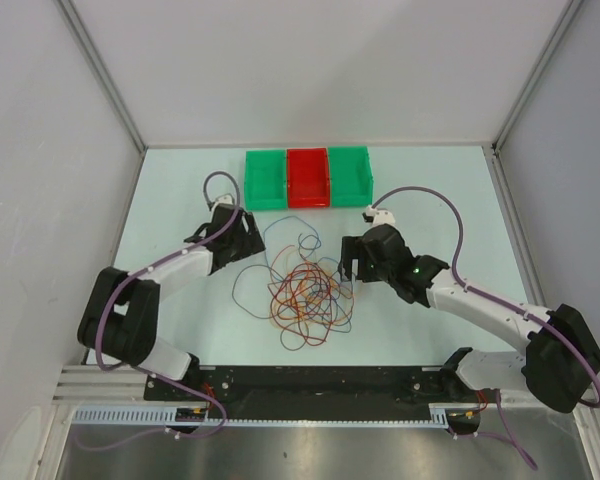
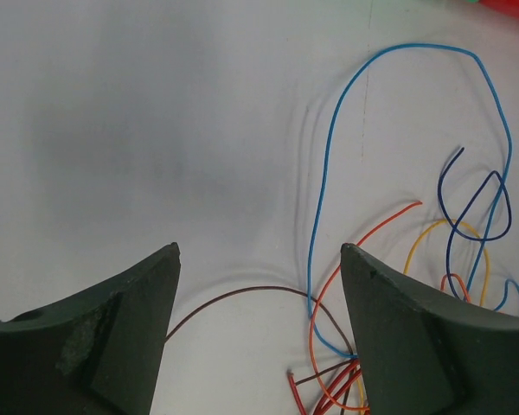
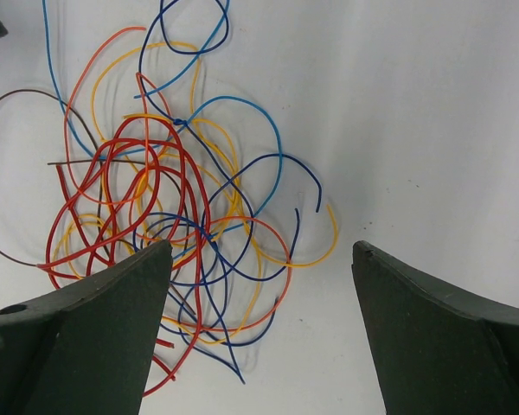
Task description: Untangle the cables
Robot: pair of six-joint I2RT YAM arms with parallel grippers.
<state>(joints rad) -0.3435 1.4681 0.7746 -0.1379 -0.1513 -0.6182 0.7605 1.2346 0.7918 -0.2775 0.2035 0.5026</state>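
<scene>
Cables (image 1: 302, 290) tangled; green, red bins (image 1: 308, 178) behind.

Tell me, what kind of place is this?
Probably a robotics lab test cell: white panel walls enclose a table, a left arm and a right arm are bolted at its near edge, and tangled thin cables lie before three small plastic bins.

Smooth plastic-sheathed cables (image 1: 302, 292), matt scuffed plastic left tool (image 2: 259, 248), smooth matt table (image 1: 180, 200), glossy plastic bins (image 1: 308, 178)
</scene>
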